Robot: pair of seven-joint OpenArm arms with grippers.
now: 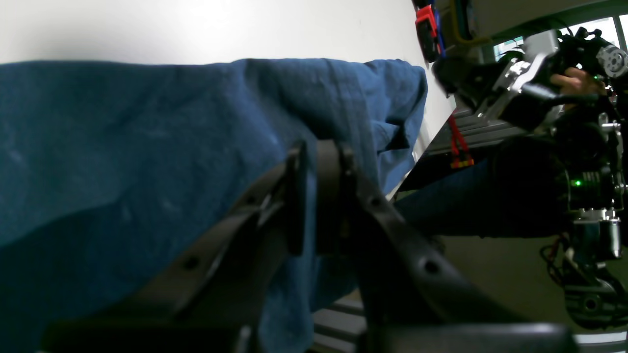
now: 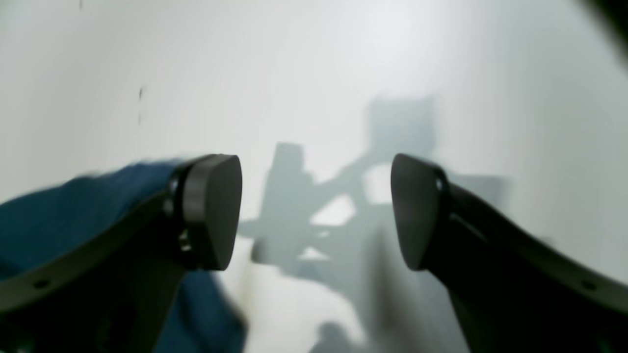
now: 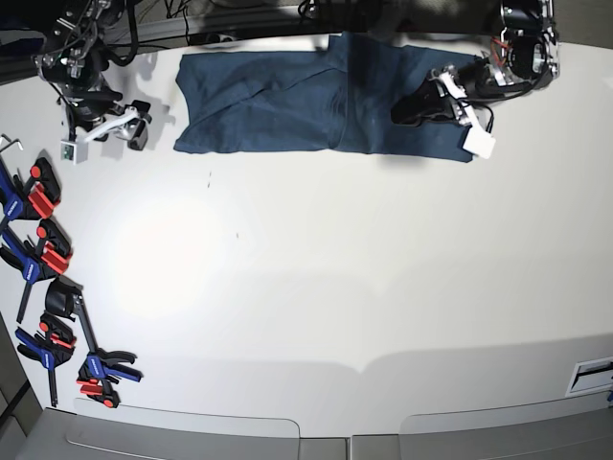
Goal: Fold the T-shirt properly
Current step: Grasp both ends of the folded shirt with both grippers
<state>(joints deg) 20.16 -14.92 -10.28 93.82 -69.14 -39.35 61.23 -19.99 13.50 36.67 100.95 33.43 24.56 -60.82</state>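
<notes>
Left hand point(image 1: 318, 196) first, seen from its own wrist camera: I see its two dark fingers pinched nearly together above the T-shirt point(image 1: 147, 147), which fills most of that view as a rumpled blue sheet. Beyond the cloth runs the white table point(image 1: 196, 29), whose far edge drops off at the right, where some black machinery and a red clamp point(image 1: 426, 29) show.

From the right wrist camera, my right hand point(image 2: 316, 213) stands wide, its pads well apart with nothing between them. Under it lies bare white table point(image 2: 343, 59) crossed by the arm's own shadow. A blurred corner of the T-shirt point(image 2: 59, 211) shows just behind the left-side finger; I cannot tell whether it touches.

From the base camera, the T-shirt point(image 3: 326, 96) lies spread along the far edge of the table point(image 3: 335, 287). The left hand point(image 3: 414, 108) hovers above the cloth at its right end. The right hand point(image 3: 134, 126) hovers just off the shirt's left end, over bare table. Several blue-and-red clamps point(image 3: 43, 249) line the left edge; the broad middle and near side lie open.
</notes>
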